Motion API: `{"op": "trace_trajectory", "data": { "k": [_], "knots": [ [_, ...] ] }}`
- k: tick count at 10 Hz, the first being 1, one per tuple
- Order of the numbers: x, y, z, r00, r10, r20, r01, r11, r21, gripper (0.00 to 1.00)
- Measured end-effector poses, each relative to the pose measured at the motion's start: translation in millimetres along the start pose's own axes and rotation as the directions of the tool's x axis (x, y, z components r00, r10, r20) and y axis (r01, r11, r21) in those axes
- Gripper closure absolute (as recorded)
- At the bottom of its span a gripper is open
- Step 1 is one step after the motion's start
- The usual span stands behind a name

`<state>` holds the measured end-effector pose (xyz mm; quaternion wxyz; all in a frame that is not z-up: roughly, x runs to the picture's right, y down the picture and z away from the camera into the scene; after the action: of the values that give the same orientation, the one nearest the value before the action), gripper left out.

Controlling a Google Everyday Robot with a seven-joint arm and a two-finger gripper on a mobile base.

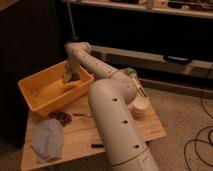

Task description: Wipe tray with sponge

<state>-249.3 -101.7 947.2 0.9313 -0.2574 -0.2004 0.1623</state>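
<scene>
Tray, a yellow bin, sat on the wooden table's far left corner. I saw my gripper reaching down inside the tray, near its right wall; a blue cloth lay in front of it.

Gripper low, apparently downward-pointing.

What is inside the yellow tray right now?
The gripper reaches into the yellow tray at its right side; the floor left of it looks bare. The arm covers that corner, and no sponge can be made out.
</scene>
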Motion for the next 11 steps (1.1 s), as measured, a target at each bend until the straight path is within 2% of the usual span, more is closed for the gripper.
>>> {"op": "trace_trajectory", "data": {
  "k": [1, 3, 4, 5, 6, 7, 9, 10, 11],
  "knots": [
    [-24, 4, -12, 0.999, -0.032, 0.02, 0.032, 0.999, -0.002, 1.0],
    [-41, 30, -13, 0.995, -0.089, 0.036, 0.09, 0.996, -0.01, 1.0],
    [-50, 49, -12, 0.992, -0.116, 0.049, 0.117, 0.993, -0.017, 1.0],
    [-63, 78, -12, 0.985, -0.157, 0.068, 0.159, 0.987, -0.028, 1.0],
    [-67, 88, -13, 0.982, -0.174, 0.076, 0.176, 0.984, -0.032, 1.0],
    [-76, 111, -14, 0.974, -0.205, 0.097, 0.21, 0.977, -0.044, 1.0],
    [-84, 133, -16, 0.959, -0.255, 0.125, 0.263, 0.963, -0.057, 1.0],
    [-84, 137, -17, 0.957, -0.258, 0.134, 0.268, 0.962, -0.06, 1.0],
    [-74, 139, -17, 0.962, -0.236, 0.139, 0.247, 0.967, -0.067, 1.0]
  ]
}}
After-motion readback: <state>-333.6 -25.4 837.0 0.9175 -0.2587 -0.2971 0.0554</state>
